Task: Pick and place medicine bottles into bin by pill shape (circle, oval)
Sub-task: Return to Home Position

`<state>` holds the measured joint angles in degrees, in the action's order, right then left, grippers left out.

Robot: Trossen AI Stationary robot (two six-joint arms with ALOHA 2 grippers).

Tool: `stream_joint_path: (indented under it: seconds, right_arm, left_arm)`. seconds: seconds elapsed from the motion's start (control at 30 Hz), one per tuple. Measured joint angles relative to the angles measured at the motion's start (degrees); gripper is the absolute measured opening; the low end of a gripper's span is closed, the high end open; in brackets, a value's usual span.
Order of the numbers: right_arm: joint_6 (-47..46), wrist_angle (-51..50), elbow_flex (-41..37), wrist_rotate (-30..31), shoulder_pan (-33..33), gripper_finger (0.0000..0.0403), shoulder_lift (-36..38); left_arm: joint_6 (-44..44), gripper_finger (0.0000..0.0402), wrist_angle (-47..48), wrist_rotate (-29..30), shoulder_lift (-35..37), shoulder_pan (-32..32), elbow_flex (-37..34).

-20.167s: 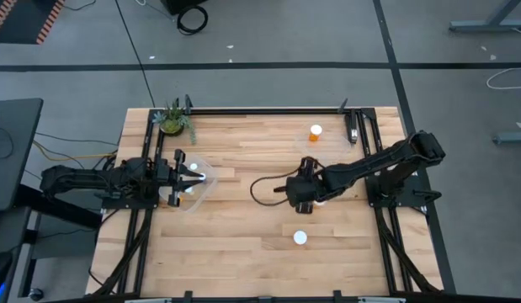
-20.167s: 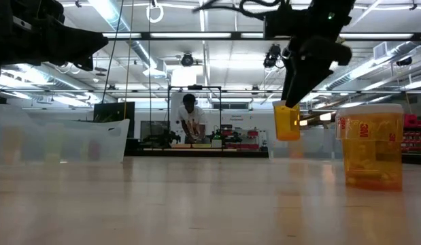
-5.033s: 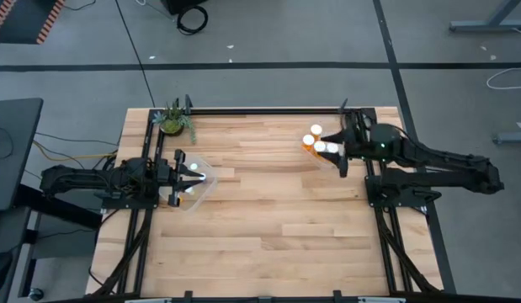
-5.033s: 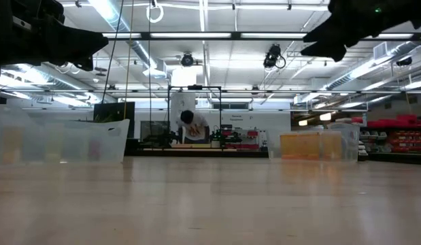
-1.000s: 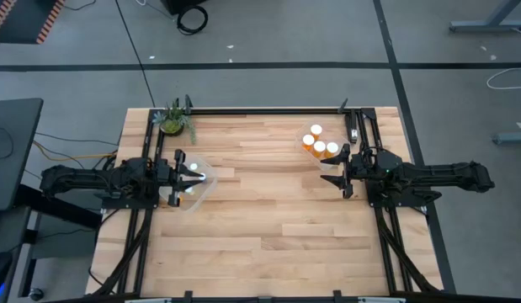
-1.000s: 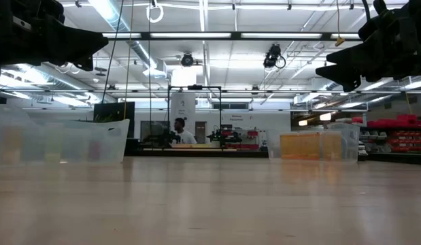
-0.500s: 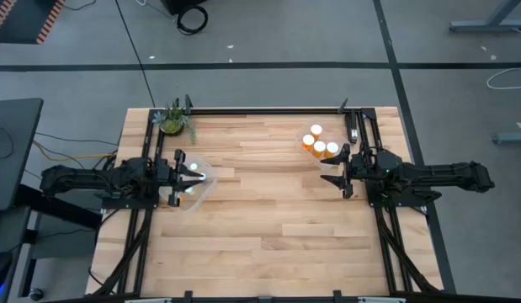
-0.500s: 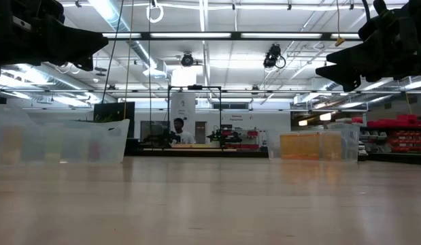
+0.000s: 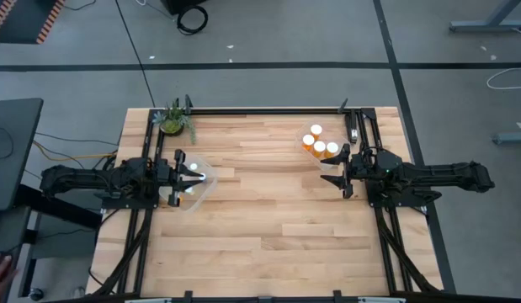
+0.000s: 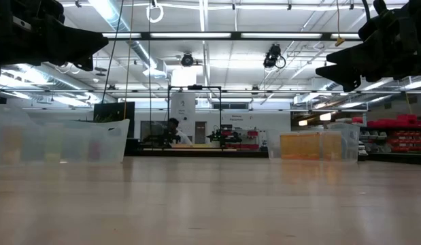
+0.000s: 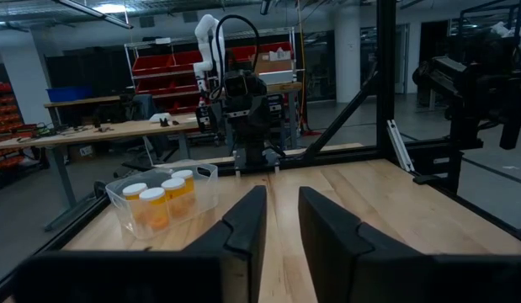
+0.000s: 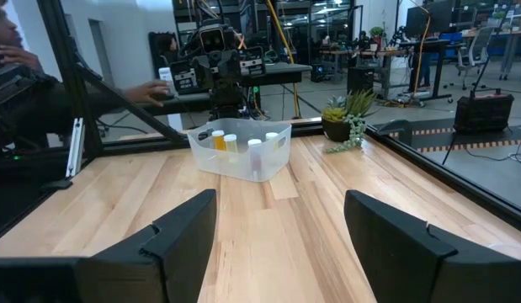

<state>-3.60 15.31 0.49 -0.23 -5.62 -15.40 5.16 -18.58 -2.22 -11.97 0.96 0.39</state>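
The right gripper (image 12: 279,197) hangs high at the table's right side, just beside the right bin (image 9: 300,131). Its fingers (image 12: 180,231) are spread wide with nothing between them. The left gripper (image 11: 281,194) sits over the left bin (image 9: 208,189), fingers (image 11: 247,220) drawn close with a narrow gap, empty too.

From above, that gripper covers much of the left bin, so its bottles (image 12: 231,141) cannot be counted there. The right wrist view shows a few of them through the clear wall, far off. In the low view both arms are cut off by the top edge, and the left bin's contents are only a faint tint. The right bin shows there as an amber block.

The right bin holds upright bottles packed close together, with 4 white caps showing from above.

A small plant (image 9: 173,120) stands at the table's far left corner. Black frame rails (image 9: 268,109) run along the edges.

The table (image 9: 260,227) is pale wood planks on a grey floor crossed by dark lines. Beyond it lies a hall with strip lights, and a person (image 10: 173,129) is at a bench far back.
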Motion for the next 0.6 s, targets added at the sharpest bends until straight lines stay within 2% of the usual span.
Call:
stream_joint_path:
  seconds: [0.6]
  right_arm:
    - [-0.01, 0.01, 0.0, 0.0, -0.01, 0.0269, 0.0]
  left_arm:
    - [0.01, 0.008, -0.01, 0.0, 0.0, 0.0, 0.01]
